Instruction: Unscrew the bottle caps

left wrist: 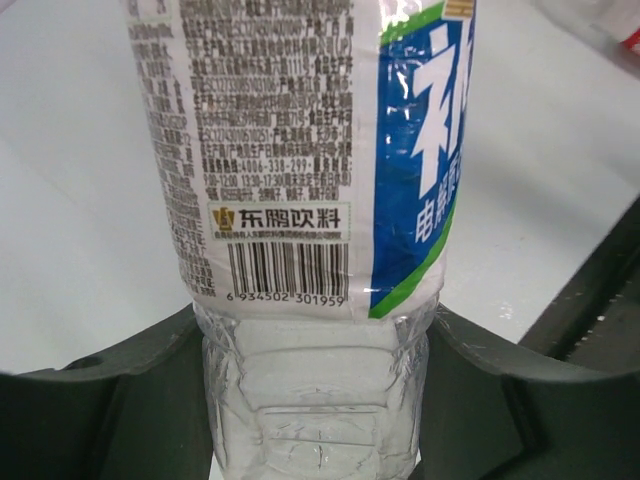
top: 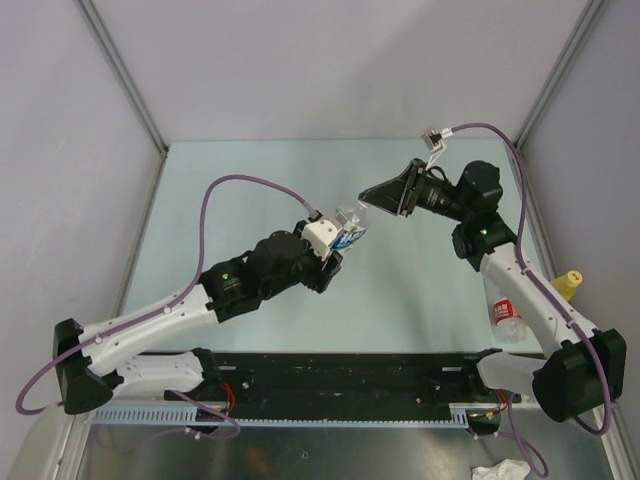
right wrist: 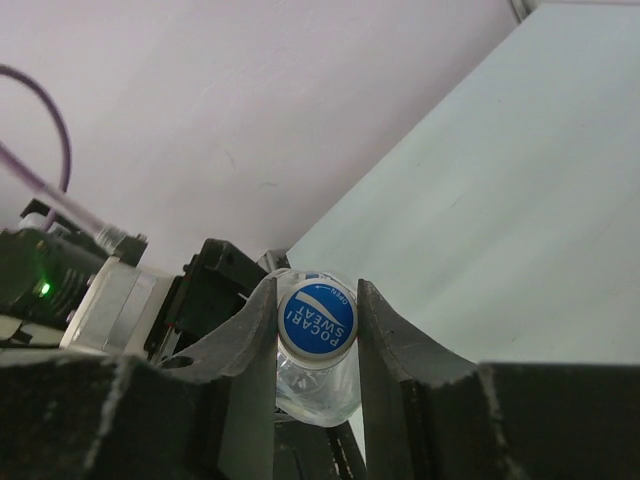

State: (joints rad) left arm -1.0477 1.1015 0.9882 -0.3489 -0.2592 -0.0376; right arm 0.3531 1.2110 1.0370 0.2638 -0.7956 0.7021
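Held aloft over the table (top: 250, 180), by left gripper (left wrist: 315, 390) clamped round the bottle (left wrist: 290, 150) and right gripper (right wrist: 317, 310) pinched onto its cap (right wrist: 317, 320); thin, light-looking, crushable, probably slick, so best squeezed firmly at the cap's edge, only gently on the body.

Bright, even light; glare on bottle (left wrist: 300, 150)

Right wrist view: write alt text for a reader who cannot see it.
The right pincer grips a blue-topped bottle cap printed POCARI SWEAT between two dark fingers. The clear bottle runs beneath it toward the left arm, over a pale table.
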